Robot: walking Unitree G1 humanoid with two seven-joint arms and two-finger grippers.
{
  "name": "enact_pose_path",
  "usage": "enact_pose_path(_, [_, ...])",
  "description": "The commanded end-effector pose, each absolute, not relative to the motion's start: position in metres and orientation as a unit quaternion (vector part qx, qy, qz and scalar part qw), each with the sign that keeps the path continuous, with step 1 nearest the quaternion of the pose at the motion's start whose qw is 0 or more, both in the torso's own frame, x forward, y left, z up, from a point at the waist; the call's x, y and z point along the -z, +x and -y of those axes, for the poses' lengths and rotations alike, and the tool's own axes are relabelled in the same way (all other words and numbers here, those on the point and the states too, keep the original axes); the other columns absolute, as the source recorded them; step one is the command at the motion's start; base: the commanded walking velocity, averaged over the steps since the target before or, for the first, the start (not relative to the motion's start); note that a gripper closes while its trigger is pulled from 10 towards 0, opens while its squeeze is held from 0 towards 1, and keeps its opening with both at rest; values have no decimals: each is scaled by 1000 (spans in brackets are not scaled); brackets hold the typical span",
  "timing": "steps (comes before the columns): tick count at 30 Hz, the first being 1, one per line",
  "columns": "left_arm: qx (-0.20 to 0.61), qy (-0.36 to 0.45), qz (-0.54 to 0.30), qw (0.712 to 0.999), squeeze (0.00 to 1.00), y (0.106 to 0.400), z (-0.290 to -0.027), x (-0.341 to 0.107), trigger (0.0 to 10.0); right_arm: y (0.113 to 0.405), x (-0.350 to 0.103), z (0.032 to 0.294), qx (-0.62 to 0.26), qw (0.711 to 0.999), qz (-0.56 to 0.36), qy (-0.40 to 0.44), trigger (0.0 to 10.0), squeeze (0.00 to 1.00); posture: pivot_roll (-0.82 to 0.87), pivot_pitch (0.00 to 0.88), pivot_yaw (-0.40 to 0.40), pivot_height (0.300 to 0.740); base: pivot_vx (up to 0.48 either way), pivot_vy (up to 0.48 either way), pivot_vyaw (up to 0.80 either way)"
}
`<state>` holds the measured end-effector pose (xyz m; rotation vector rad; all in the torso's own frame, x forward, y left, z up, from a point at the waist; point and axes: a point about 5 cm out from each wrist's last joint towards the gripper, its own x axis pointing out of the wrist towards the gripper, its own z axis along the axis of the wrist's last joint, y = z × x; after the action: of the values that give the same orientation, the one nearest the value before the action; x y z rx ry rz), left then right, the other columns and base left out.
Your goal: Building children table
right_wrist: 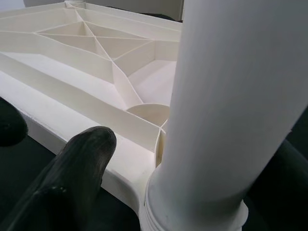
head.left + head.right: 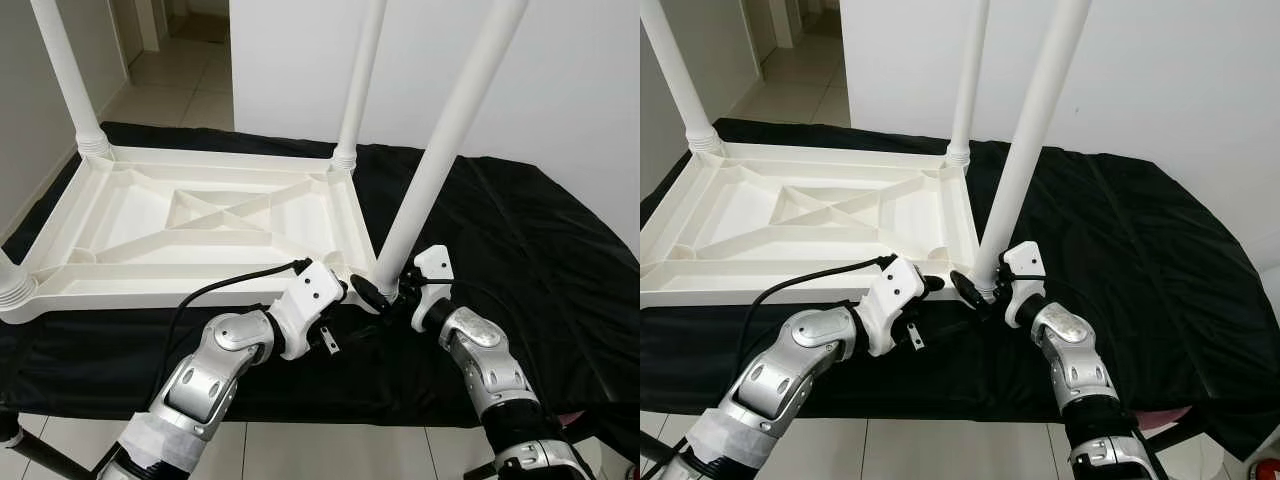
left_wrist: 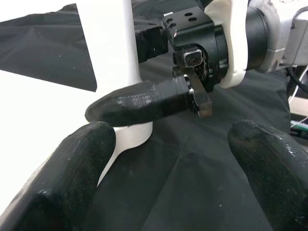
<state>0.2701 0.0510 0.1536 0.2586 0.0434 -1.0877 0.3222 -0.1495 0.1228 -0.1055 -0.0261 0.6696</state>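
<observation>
A white plastic children's table (image 2: 200, 215) lies upside down on a black cloth (image 2: 520, 230), its legs pointing up. My right gripper (image 2: 385, 291) is at the foot of the near-right leg (image 2: 440, 150), where the leg meets the table's corner. In the right wrist view the leg (image 1: 236, 96) stands between the fingers (image 1: 72, 178), which are open round it. My left gripper (image 2: 345, 305) hovers just left of that corner, open and empty. In the left wrist view its fingers (image 3: 72, 178) are spread wide before the leg's foot (image 3: 130, 134) and the right gripper's finger (image 3: 144, 103).
Two more legs rise at the far-left corner (image 2: 70, 75) and the far-right corner (image 2: 360, 80), and a leg's base (image 2: 12, 285) shows at the near left. A white wall (image 2: 560, 70) stands behind. The cloth's front edge drops to tiled floor (image 2: 330, 450).
</observation>
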Motion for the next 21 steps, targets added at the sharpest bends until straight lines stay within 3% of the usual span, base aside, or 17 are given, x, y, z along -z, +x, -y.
enact_pose_path(1, [511,125,-15,850,0,270,-50,-158,10000,320,-114,143,-352,934,-7,-60,10000,0,44,0,-63,740,0,0,0])
enact_pose_path(2, [509,124,-15,852,0,269,-51,-158,10000,321,-110,143,-357,932,-17,-57,4549,0,51,0,-69,740,0,0,0])
enact_pose_path(3, [509,124,-15,852,0,269,-51,-158,10000,321,-110,143,-357,932,-17,-57,4549,0,51,0,-69,740,0,0,0])
enact_pose_path(4, [507,124,-15,853,0,268,-51,-158,10000,322,-108,144,-362,930,-23,-54,0,0,55,0,-72,740,0,0,0])
enact_pose_path(13, [500,121,-19,857,0,268,-54,-158,10000,318,-100,146,-370,928,-35,-39,0,0,64,0,-77,740,0,0,0])
enact_pose_path(14, [501,122,-18,857,0,268,-54,-158,10000,317,-99,146,-370,928,-35,-38,7765,0,64,0,-77,740,0,0,0])
enact_pose_path(16, [500,123,-18,857,0,269,-54,-159,10000,317,-99,146,-364,930,-37,-35,7765,0,61,0,-78,740,0,0,0])
enact_pose_path(17, [499,123,-17,858,0,271,-54,-160,10000,316,-98,146,-360,932,-37,-28,10000,0,56,0,-83,740,0,0,0])
enact_pose_path(21, [496,123,-15,860,0,274,-55,-162,10000,313,-97,146,-334,942,-40,-12,10000,0,43,0,-88,740,0,0,0])
